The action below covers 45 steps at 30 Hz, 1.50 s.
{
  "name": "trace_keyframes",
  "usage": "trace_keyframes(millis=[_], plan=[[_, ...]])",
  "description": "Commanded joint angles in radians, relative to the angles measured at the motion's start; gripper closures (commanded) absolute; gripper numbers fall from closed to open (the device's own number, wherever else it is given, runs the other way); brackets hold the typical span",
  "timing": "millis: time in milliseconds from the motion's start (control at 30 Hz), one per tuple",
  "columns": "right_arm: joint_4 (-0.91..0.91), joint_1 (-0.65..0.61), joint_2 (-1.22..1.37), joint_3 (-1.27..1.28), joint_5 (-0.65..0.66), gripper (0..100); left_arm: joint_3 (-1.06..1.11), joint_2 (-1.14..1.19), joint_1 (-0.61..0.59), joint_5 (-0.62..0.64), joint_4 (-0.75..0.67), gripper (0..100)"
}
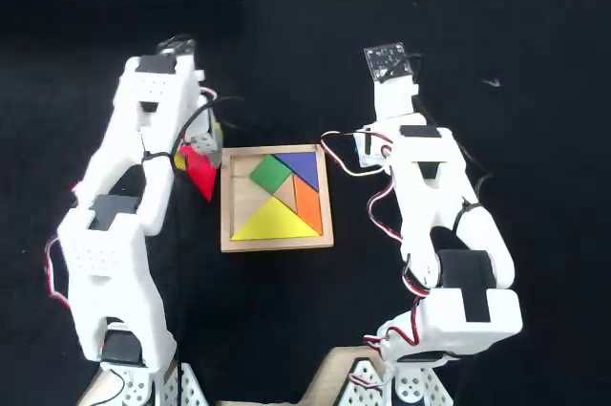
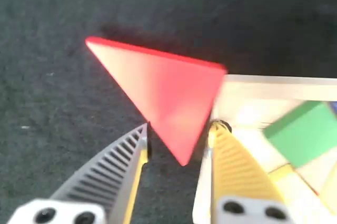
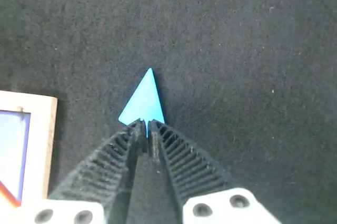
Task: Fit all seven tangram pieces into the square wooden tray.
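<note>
- left gripper [image 1: 196,160], high view: clamped on the red triangle [image 1: 201,179], just beside the outer edge of the square wooden tray [image 1: 277,245]. moving beside the rim, likely so the piece can go over the wall.
- same view, tray contents: green square [image 1: 270,174], blue piece [image 1: 302,168], orange piece [image 1: 307,205] and yellow triangle [image 1: 274,223] are seated. there is a bare wood strip along the side nearest the red triangle — probably its slot.
- right gripper [image 1: 366,150], high view: sits on the black cloth just off the opposite tray edge, apart from the rim.
- left wrist view: the red triangle's point is wedged between the grey finger [image 2: 124,168] and the yellow finger [image 2: 226,161], both touching its slanted edges. gripping at the narrow end leaves the broad part free to drop in. a shadow on the cloth suggests it is lifted a little. the tray corner and green square are right beside it.
- right wrist view: jaws pressed almost together, tips on the base edge of the light blue triangle [image 3: 143,103], which points away over the cloth. can't tell if it is pinched or only touched. the tray corner is near but apart.
- judgement: two of the seven are outside, so the task is well along — red looks first in line.
</note>
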Motion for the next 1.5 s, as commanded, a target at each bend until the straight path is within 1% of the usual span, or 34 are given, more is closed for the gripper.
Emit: trace_keyframes(millis=[0, 133, 233, 267, 333, 400, 433, 533, 667, 767, 900, 967, 1033, 1267, 1467], plan=[[-0.020, -0.018, -0.002, -0.039, 0.012, 98.6, -0.096, -0.015, 0.035, 0.000, 0.021, 82], [-0.020, -0.018, -0.002, -0.039, 0.012, 98.6, -0.099, -0.014, 0.059, 0.000, 0.015, 82], [-0.020, -0.018, -0.002, -0.038, 0.012, 98.6, -0.102, -0.014, 0.042, 0.020, 0.012, 82], [-0.020, -0.018, -0.002, -0.038, 0.012, 98.6, -0.116, -0.014, 0.027, 0.061, 0.012, 81], [-0.020, -0.018, -0.002, -0.039, 0.012, 98.6, -0.154, -0.014, 0.004, 0.184, 0.014, 81], [-0.020, -0.018, -0.002, -0.039, 0.012, 98.6, -0.179, 0.000, 0.007, 0.275, 0.011, 81], [-0.020, -0.018, -0.002, -0.039, 0.012, 98.6, -0.179, 0.011, 0.010, 0.293, -0.002, 81], [-0.020, -0.018, -0.002, -0.036, 0.012, 98.6, -0.151, 0.064, 0.030, 0.296, -0.015, 81], [-0.020, -0.018, -0.002, -0.036, 0.014, 98.6, -0.139, 0.120, 0.013, 0.304, -0.014, 81], [-0.020, -0.018, -0.002, -0.036, 0.014, 98.6, -0.139, 0.124, -0.021, 0.385, -0.014, 81], [-0.020, -0.018, -0.002, -0.036, 0.014, 98.6, -0.136, 0.137, -0.038, 0.468, -0.014, 71], [-0.020, -0.020, -0.002, -0.036, 0.014, 98.6, -0.119, 0.137, -0.038, 0.468, -0.014, 69], [-0.020, -0.020, -0.002, -0.036, 0.014, 98.6, -0.111, 0.135, -0.036, 0.450, -0.014, 69], [-0.020, -0.020, -0.002, -0.036, 0.014, 98.6, -0.117, 0.135, -0.036, 0.451, 0.023, 69], [-0.020, -0.020, -0.002, -0.036, 0.014, 98.6, -0.120, 0.176, -0.065, 0.453, 0.021, 69]])
